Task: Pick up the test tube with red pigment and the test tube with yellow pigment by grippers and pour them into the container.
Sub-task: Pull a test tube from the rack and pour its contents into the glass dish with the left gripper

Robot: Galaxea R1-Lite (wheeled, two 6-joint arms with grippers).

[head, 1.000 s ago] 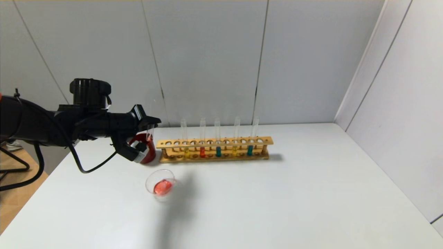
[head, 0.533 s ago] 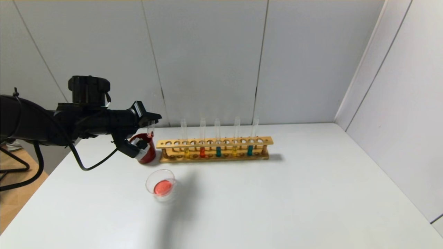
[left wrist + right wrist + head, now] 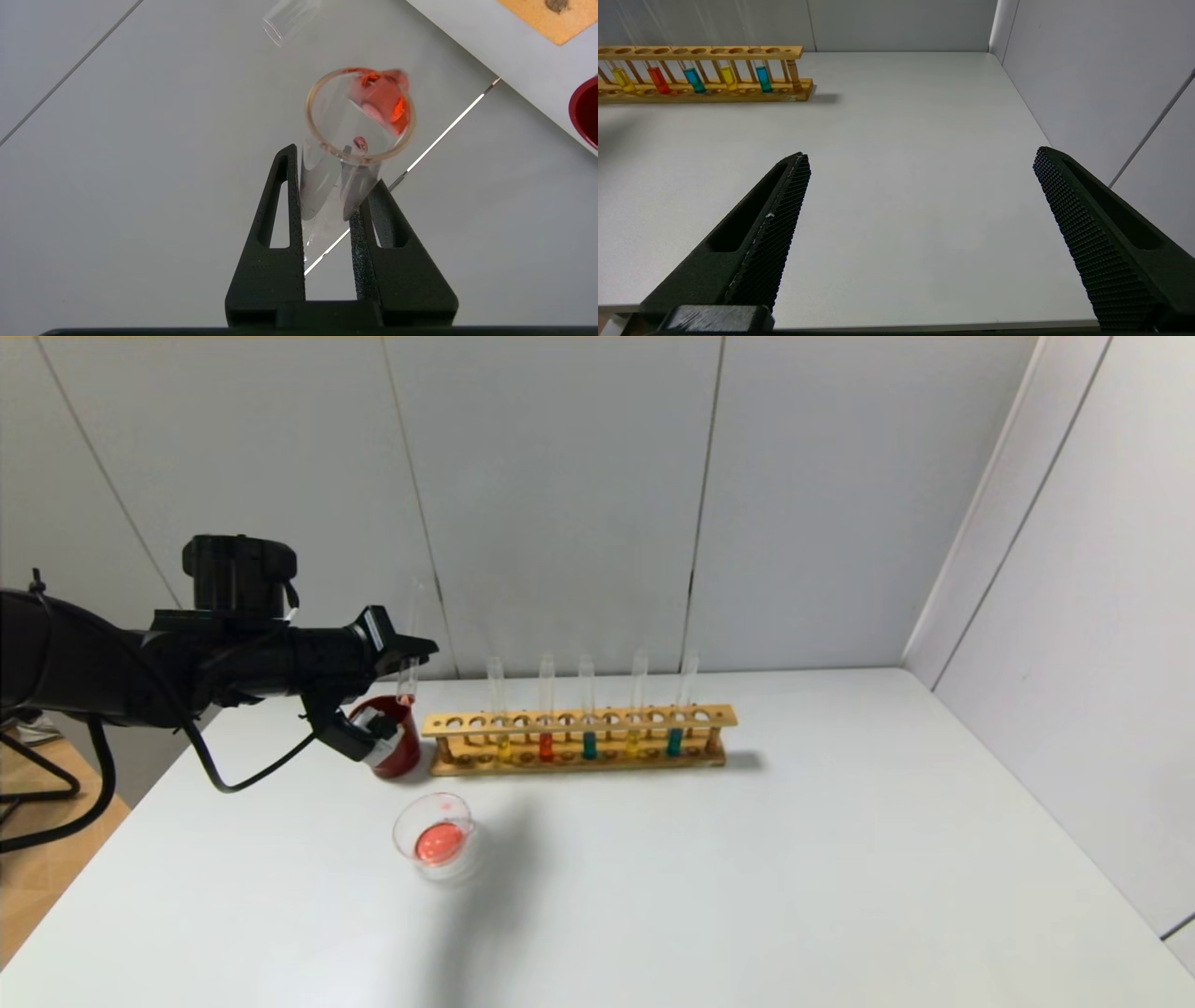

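My left gripper [image 3: 408, 663] is shut on the test tube with red pigment [image 3: 407, 687], held mouth-down above the container, left of the rack. In the left wrist view the tube [image 3: 359, 116] sits between the black fingers [image 3: 280, 210], mouth toward the camera, with red residue at its mouth. The container [image 3: 435, 838], a clear glass dish with red liquid in it, stands on the table in front of the dark red cup. A test tube with yellow pigment [image 3: 503, 747] stands in the wooden rack [image 3: 579, 721]. My right gripper [image 3: 920, 154] hangs open over bare table.
The rack also holds an orange-red tube [image 3: 546, 747], two teal tubes [image 3: 589, 745] and a second yellow tube [image 3: 633, 741]. Grey walls close the back and right sides. The table's left edge runs under my left arm.
My left gripper with the tube has risen slightly and drawn a little to the left over the glass dish. The dish and the rack have stayed put.
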